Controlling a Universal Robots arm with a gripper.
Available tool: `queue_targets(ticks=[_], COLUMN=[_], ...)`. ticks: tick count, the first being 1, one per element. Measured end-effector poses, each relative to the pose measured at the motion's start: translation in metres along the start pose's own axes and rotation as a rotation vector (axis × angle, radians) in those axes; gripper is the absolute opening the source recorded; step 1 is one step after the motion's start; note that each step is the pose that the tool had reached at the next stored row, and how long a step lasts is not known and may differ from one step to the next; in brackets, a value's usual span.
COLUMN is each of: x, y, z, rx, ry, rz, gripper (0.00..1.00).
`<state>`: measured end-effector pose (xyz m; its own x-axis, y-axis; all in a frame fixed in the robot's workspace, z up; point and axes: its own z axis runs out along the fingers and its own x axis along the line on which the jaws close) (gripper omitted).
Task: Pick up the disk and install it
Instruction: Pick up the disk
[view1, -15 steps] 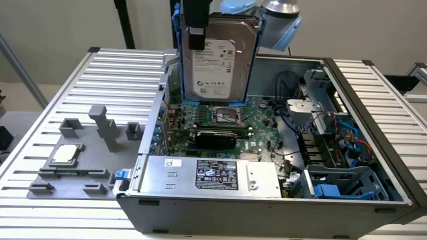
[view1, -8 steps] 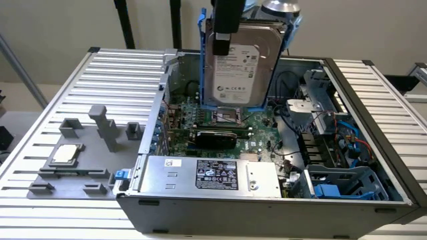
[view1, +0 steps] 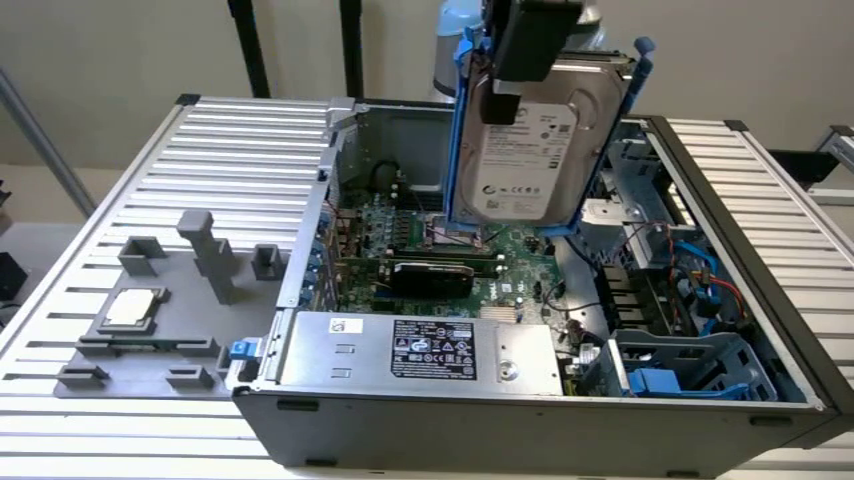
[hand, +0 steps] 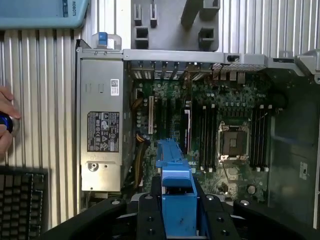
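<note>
The disk (view1: 537, 140), a silver-grey hard drive with a white label in a bright blue carrier, hangs upright in the air above the open computer case (view1: 534, 400). My gripper (view1: 523, 62) is shut on the carrier's top edge. In the wrist view the blue carrier edge (hand: 175, 192) runs between my black fingers (hand: 148, 216), high over the green motherboard (hand: 220, 130). The blue drive bay (view1: 687, 365) sits in the case corner at the exterior view's right, near the front.
A large silver box with a black label (view1: 427, 350) fills the case's near side. A grey fixture with a small silver chip (view1: 134, 305) lies on the slatted table at the exterior view's left. A person's hand (hand: 6, 125) and a keyboard (hand: 22, 200) are beside the case.
</note>
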<state>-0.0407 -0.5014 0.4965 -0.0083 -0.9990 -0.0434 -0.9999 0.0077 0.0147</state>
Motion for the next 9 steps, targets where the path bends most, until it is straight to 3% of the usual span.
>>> queue_targets(ticks=[9], x=[0.016], y=[-0.0400], z=[-0.0012], rx=[-0.0001], ry=[-0.0001], rz=[0.000], gripper=[0.00])
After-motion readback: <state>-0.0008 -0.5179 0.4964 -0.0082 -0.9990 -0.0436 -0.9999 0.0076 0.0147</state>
